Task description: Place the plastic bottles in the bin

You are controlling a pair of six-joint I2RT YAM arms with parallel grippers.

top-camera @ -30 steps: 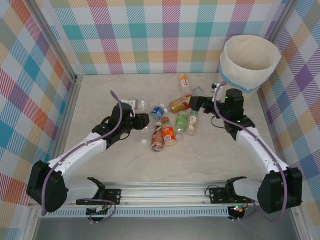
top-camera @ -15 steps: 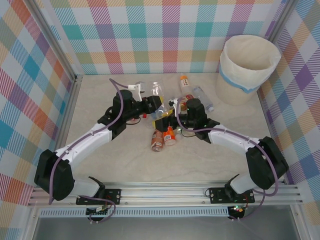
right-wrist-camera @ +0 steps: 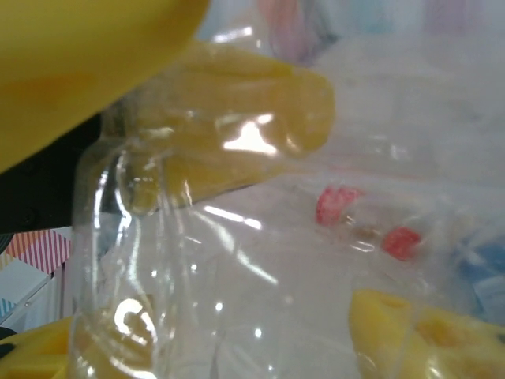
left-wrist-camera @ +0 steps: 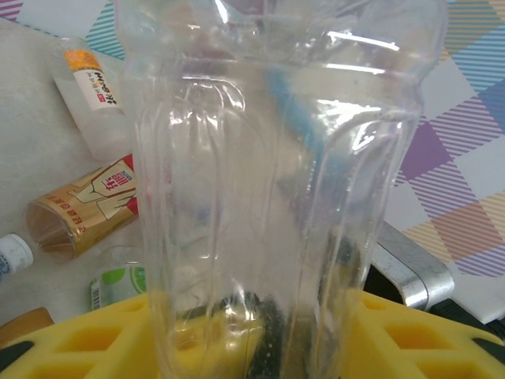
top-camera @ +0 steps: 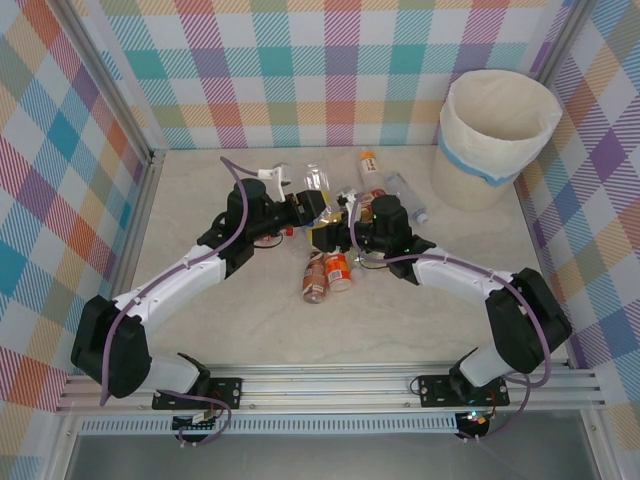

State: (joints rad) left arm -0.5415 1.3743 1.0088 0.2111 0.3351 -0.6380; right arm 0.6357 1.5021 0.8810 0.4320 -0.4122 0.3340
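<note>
Little seems done: the left gripper (left-wrist-camera: 252, 339) clamps a clear ribbed plastic bottle (left-wrist-camera: 268, 197) mid-table, the right gripper (right-wrist-camera: 229, 339) surrounds it, grip I cannot tell, labelled bottles (top-camera: 338, 270) lie beside, well apart from the round white bin (top-camera: 470, 190) far right.

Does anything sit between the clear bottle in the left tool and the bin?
Yes: the right tool is close beside the held bottle, toward the bin. Beyond it a loose clear bottle lies flat near the bin's foot, probably low enough to pass over.
</note>
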